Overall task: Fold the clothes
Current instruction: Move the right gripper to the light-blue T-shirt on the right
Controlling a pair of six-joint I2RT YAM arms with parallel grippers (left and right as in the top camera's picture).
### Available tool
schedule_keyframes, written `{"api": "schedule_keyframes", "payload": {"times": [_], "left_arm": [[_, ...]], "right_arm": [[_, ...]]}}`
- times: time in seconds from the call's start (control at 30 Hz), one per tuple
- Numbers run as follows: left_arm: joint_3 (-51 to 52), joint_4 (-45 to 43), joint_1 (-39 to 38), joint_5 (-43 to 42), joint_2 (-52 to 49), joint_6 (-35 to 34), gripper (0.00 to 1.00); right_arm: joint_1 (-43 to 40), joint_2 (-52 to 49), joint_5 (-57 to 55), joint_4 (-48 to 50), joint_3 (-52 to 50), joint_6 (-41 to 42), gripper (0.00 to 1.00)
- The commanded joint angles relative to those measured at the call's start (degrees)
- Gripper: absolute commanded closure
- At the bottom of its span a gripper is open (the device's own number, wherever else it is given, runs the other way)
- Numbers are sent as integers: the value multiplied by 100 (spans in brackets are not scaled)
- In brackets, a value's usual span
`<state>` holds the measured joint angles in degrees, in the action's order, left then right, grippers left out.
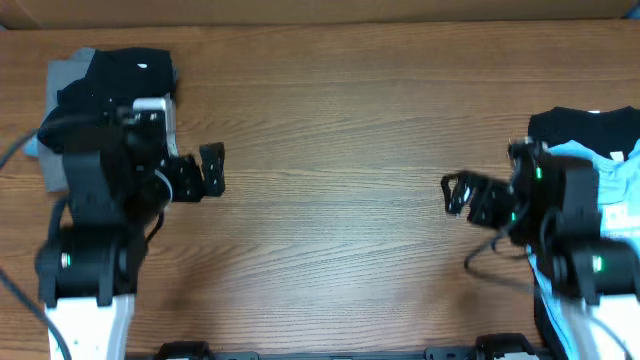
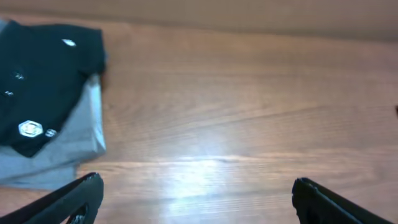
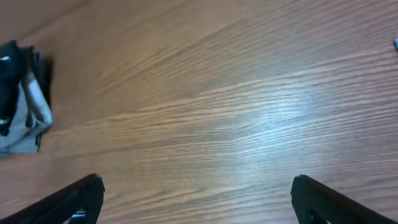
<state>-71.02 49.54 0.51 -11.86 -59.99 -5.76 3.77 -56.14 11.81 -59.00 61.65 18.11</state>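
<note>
A folded black garment (image 1: 125, 70) lies on a folded grey one (image 1: 62, 80) at the table's far left; both also show in the left wrist view, black (image 2: 43, 74) on grey (image 2: 74, 137). At the far right lies an unfolded pile: a black shirt (image 1: 585, 125) under a light blue garment (image 1: 615, 175), partly hidden by the right arm. My left gripper (image 1: 212, 170) is open and empty over bare wood, right of the folded stack. My right gripper (image 1: 455, 192) is open and empty over bare wood, left of the pile. Wrist views show open fingers, left (image 2: 196, 199) and right (image 3: 196, 199).
The wooden table (image 1: 330, 150) spans the view between the two arms. The folded stack shows small at the left edge of the right wrist view (image 3: 22, 106). The arm bases stand at the front left and front right.
</note>
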Motion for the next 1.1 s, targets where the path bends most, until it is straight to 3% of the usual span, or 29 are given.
{"api": "schedule_keyframes", "payload": {"times": [0.0, 0.3, 0.77, 1.07], "left_arm": [[-439, 232, 11, -326, -411, 66, 0], [-463, 245, 11, -1735, -706, 63, 0], [-463, -170, 22, -1602, -708, 63, 0], [-463, -238, 22, -1565, -822, 63, 0]], "right_arm": [[-26, -654, 101, -144, 673, -96, 0], [-282, -1716, 170, 258, 955, 81, 0], [-2063, -2157, -94, 280, 957, 310, 0], [-2083, -2892, -529, 402, 957, -197, 0]]}}
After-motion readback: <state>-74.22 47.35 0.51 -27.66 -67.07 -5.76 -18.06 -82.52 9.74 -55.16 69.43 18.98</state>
